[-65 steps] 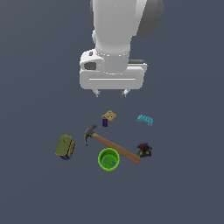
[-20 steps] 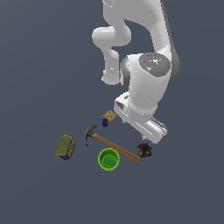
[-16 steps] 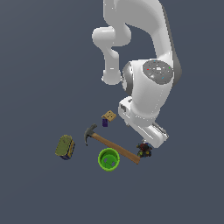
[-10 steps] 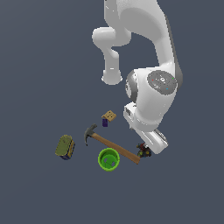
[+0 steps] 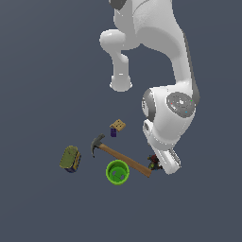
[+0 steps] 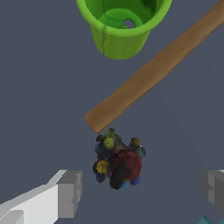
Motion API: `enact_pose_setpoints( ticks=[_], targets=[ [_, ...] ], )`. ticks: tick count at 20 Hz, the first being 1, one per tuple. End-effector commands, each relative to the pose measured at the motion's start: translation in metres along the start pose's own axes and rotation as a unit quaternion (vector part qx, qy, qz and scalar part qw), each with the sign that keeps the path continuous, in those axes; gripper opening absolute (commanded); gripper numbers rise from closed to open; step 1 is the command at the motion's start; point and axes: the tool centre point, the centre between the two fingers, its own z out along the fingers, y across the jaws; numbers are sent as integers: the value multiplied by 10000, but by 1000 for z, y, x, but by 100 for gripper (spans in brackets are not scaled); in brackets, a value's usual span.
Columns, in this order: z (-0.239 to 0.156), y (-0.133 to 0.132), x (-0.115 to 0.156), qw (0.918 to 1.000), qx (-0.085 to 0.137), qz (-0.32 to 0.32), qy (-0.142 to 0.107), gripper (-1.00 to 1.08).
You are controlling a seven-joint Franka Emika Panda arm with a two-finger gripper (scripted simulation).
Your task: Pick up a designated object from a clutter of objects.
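Wrist view gave you the clearest read: the gripper point(image 6: 142, 188) had its jaws spread wide, one finger on either side of the dark lumpy toy point(image 6: 118, 159), neither touching it. The toy (dark red and black, with olive-green and yellow knobs) sat on the grey floor just beside the butt end of the hammer point(image 6: 153, 72), whose wooden handle ran off diagonally. Past the handle you could see the bright green cup point(image 6: 122, 26) standing upright, mouth open.

From the exterior view, your arm's hand covered only part of the toy point(image 5: 153, 162) at the handle's end. The cup point(image 5: 117, 172) stood close to the hammer point(image 5: 120, 155), the olive-yellow can point(image 5: 70, 159) well apart toward the exterior view's left, and the tan square block point(image 5: 117, 125) beyond the hammer head.
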Motion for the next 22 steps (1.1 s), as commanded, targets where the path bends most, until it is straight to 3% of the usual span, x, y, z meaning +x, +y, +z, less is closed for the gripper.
enact_pose_setpoints(
  ticks=[1, 11, 22],
  targets=[
    [9, -3, -5, 9997, 2, 257, 1, 100],
    [33, -9, -18, 9962, 3, 876, 3, 100],
    [43, -10, -20, 9954, 1, 960, 3, 100]
  ],
)
